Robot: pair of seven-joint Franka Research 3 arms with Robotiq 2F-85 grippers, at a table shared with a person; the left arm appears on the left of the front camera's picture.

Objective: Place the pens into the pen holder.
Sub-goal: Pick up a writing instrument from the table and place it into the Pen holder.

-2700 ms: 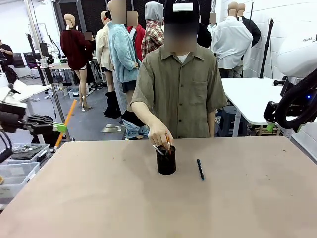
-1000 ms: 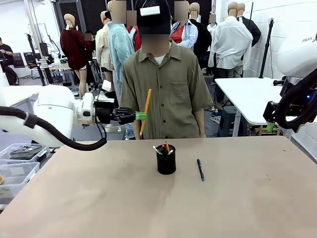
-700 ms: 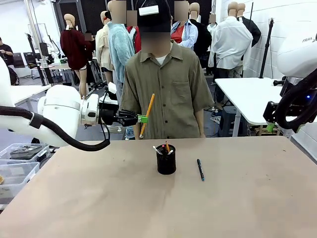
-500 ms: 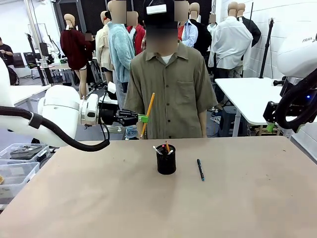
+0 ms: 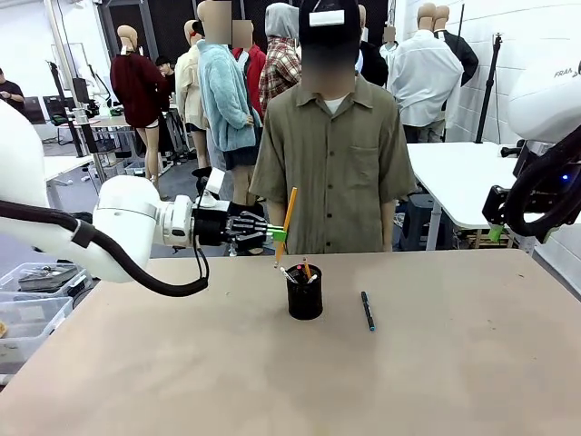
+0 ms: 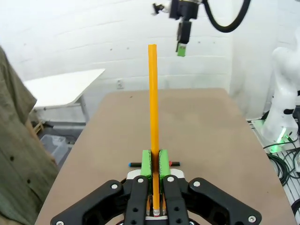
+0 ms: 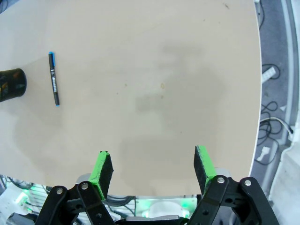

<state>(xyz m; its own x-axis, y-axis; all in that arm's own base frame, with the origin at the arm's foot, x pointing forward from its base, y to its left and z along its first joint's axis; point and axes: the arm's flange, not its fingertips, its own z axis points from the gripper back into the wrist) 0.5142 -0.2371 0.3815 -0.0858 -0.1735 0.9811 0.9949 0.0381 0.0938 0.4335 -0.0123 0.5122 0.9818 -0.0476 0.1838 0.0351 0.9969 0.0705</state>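
A tan surface [image 5: 182,363] lies in a busy workroom with a white brick wall [image 5: 536,36] at the right. Off the surface's left edge stand clear bins [image 5: 32,304]. The white left arm [image 5: 127,222] comes in over the far left corner, along the far edge. Its left pincer [image 5: 277,235] is pressed together on a pencil [image 5: 289,213], gripped below its middle. The pencil stands nearly upright, its top tilted a little to the right and its lower tip in the air just left of the rim of the holder [image 5: 305,298].

The holder sits upright near the middle of the far edge. An orange stick [image 5: 307,268] and a pale stick [image 5: 289,273] lean out of its mouth, close under the pencil's tip. A person [image 5: 331,163] in an olive shirt stands right behind the far edge, directly behind holder and pencil.

Just right of the holder and apart from it, a dark pen [image 5: 367,310] with a blue end lies flat, pointing from far edge to near edge. Farther right a white table [image 5: 454,173] stands behind the surface.

The right arm [image 5: 545,191] is raised by the right edge. Its right pincer [image 7: 153,161] is spread wide with nothing between the pads. It looks down on bare surface, well apart from pen and holder. Cables [image 7: 276,117] lie on the floor [image 7: 281,56] beyond that edge
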